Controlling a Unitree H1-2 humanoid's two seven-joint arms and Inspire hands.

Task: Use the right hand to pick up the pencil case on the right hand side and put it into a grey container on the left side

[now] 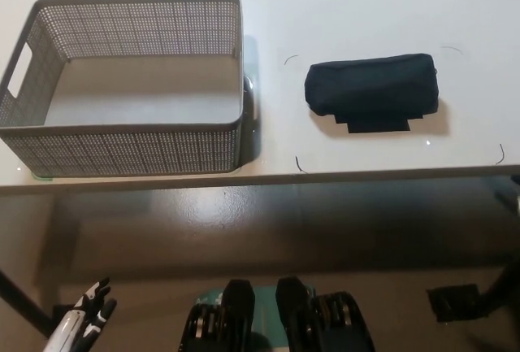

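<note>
Hanging low below the bench edge, the white left hand is holding nothing, its fingers spread apart. Far up and right of it, the dark pencil case is lying on the bench, beside the empty grey container.

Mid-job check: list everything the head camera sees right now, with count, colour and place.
basket: one, grey mesh, left part of the table, nothing inside
pencil case: one, black, lying flat on the table right of the basket, apart from it
corner marks: thin dark marks on the table around the pencil case
table: one, white, across the upper picture
left hand: one, white, lower left below the table edge, fingers apart, holding nothing
right hand: not in view; only a dark shape shows at the lower right
</note>
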